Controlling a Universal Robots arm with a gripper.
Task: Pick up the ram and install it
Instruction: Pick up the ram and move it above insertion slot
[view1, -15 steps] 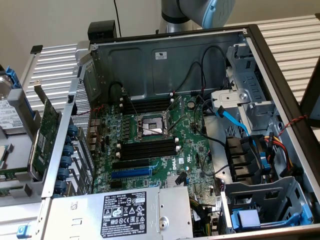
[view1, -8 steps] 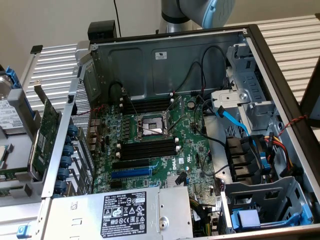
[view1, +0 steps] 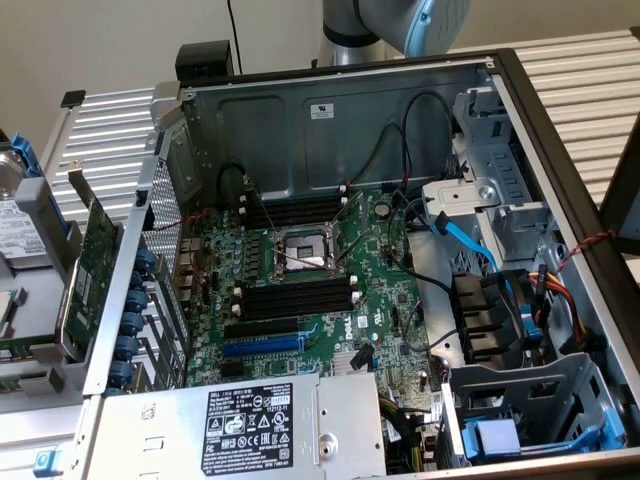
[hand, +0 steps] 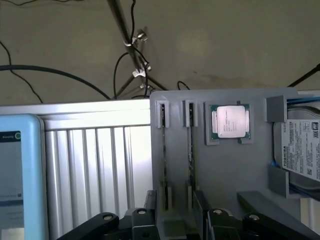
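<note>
The pincer (hand: 176, 215) stands wide, holding nothing, over the grey holder (hand: 250, 175); there the ram (hand: 190, 150) stands on edge, just beside a second stick (hand: 164, 150) and near the CPU (hand: 230, 120); which stick is meant I cannot tell. Best to centre on one alone, jaws across its flat faces; come down plumb, clear of its neighbour; grip mid-length. The slots (view1: 298, 296) sit in the case (view1: 340, 110).
</note>
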